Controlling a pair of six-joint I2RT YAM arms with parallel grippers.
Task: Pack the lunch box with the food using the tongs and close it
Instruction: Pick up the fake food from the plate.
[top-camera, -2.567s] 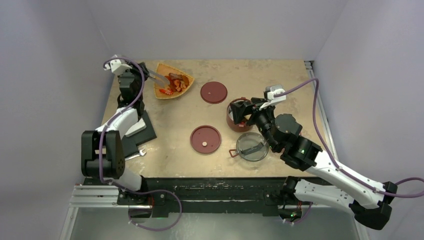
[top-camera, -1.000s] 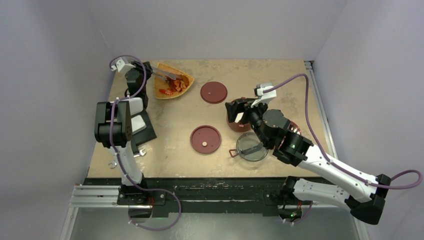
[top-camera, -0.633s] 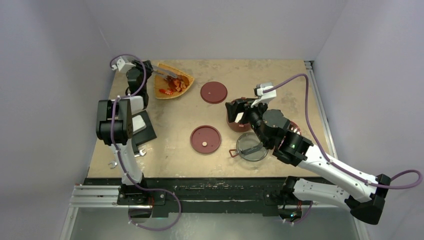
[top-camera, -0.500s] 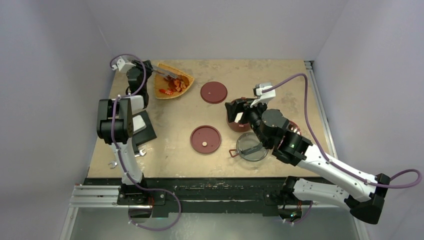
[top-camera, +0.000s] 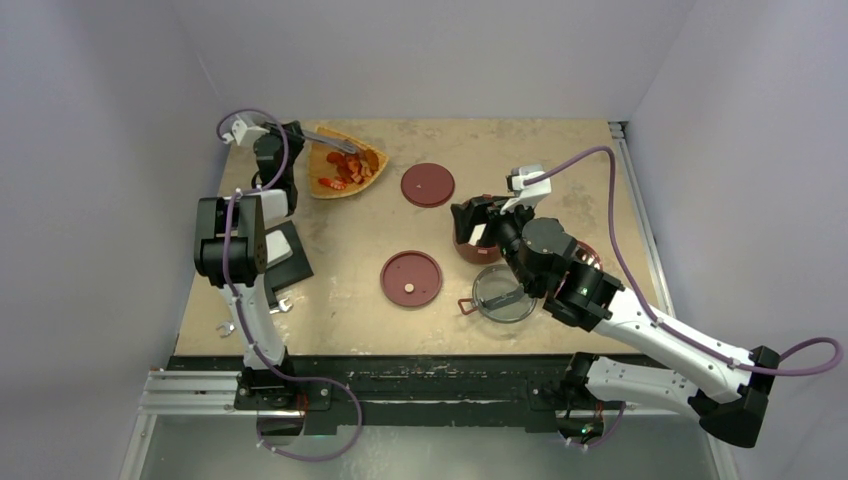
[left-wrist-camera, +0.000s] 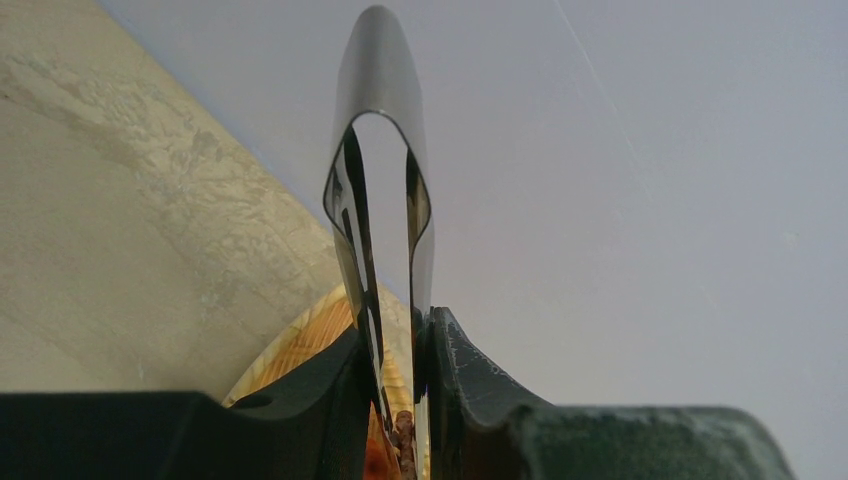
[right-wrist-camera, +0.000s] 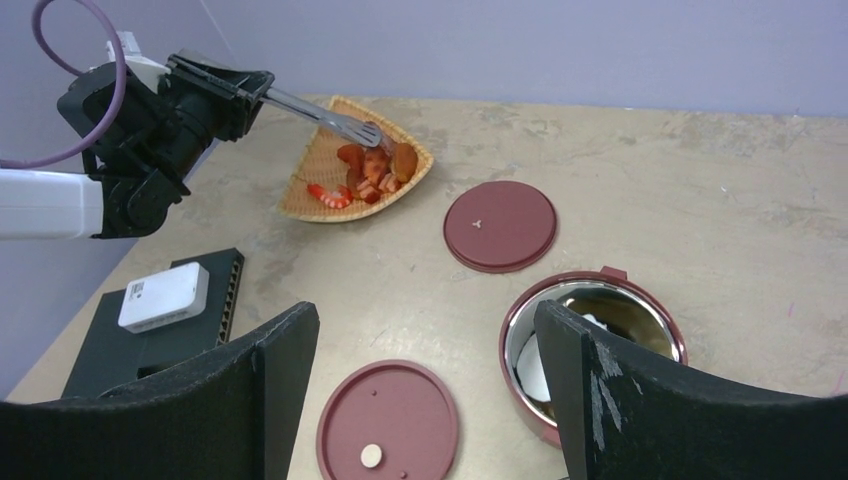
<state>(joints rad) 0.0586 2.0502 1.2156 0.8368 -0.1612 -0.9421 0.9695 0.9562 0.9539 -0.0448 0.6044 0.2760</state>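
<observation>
Left gripper (left-wrist-camera: 395, 352) is clamped on the tongs (left-wrist-camera: 380, 60), right gripper (right-wrist-camera: 425, 315) hangs open. Squeeze evenly so food (right-wrist-camera: 372, 165) doesn't slip leaving the far-left tray (right-wrist-camera: 308, 172).

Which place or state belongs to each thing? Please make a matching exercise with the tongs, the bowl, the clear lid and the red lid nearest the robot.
Things: 1 tongs; 2 bowl; 3 clear lid; 4 near red lid.
States: A carries a white piece; B uncovered, steel inside; C in the left claw, tips over the tray; D on the table beside the bowl, robot side.
Pairs: 1-C, 2-B, 3-D, 4-A.
</observation>
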